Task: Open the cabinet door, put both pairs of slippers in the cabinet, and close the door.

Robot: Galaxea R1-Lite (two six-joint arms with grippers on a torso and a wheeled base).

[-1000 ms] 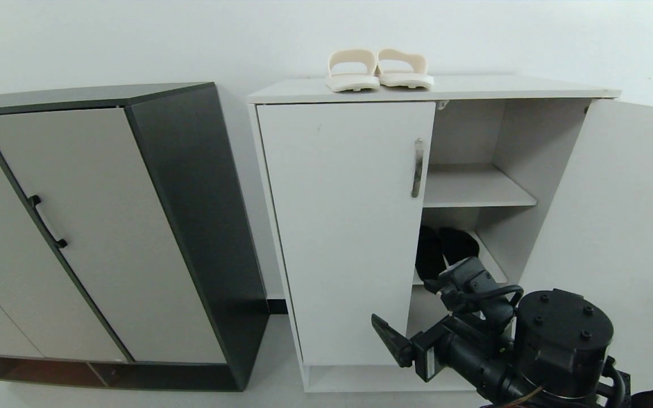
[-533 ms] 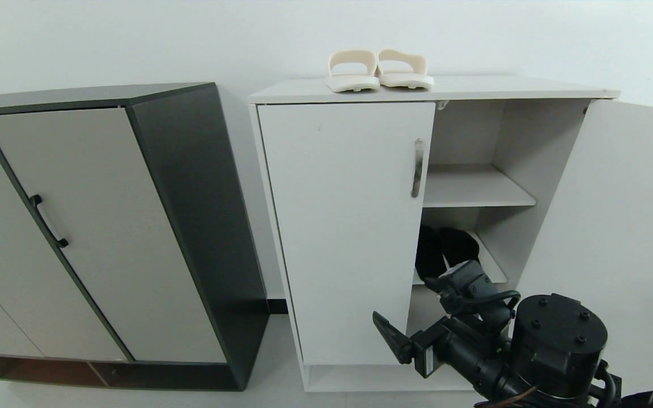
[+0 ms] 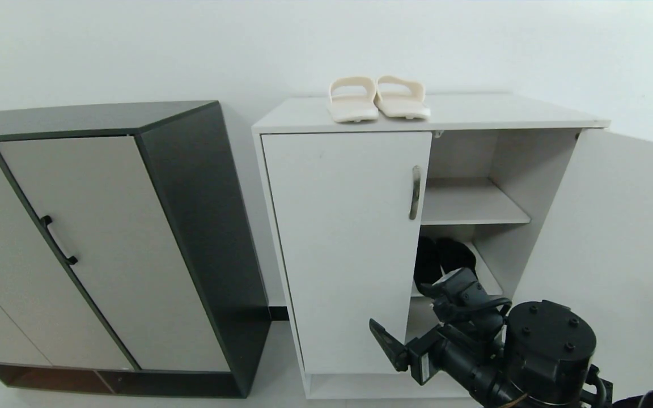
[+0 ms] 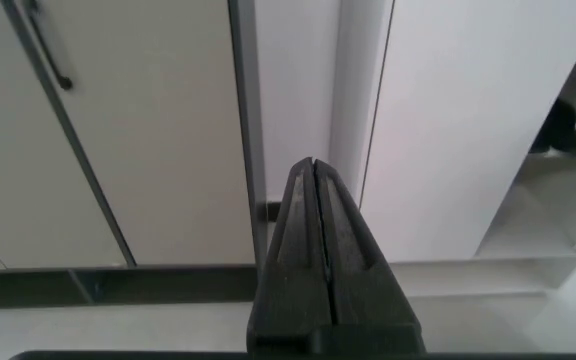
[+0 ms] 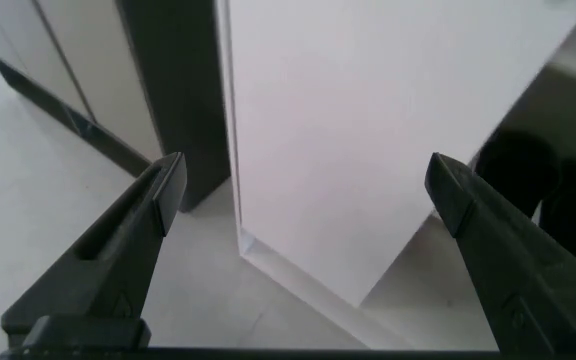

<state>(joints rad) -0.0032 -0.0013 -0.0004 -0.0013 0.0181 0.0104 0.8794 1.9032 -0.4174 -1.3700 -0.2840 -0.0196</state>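
The white cabinet [image 3: 502, 113] has its right half open; the black slippers [image 3: 445, 258] lie side by side on its middle shelf, and the cream slippers [image 3: 377, 99] sit on its top. The right gripper [image 5: 305, 170] hangs low before the opening, spread wide and holding nothing. The left gripper [image 4: 313, 172] is pressed closed, holding nothing.

A plain white wall [image 3: 134, 45] stands behind, with a black baseboard [image 3: 278, 311] over a pale grey floor [image 3: 278, 388]. At left, a dark cabinet [image 3: 190, 226] has beige doors [image 3: 105, 243] and black handles [image 3: 57, 243].
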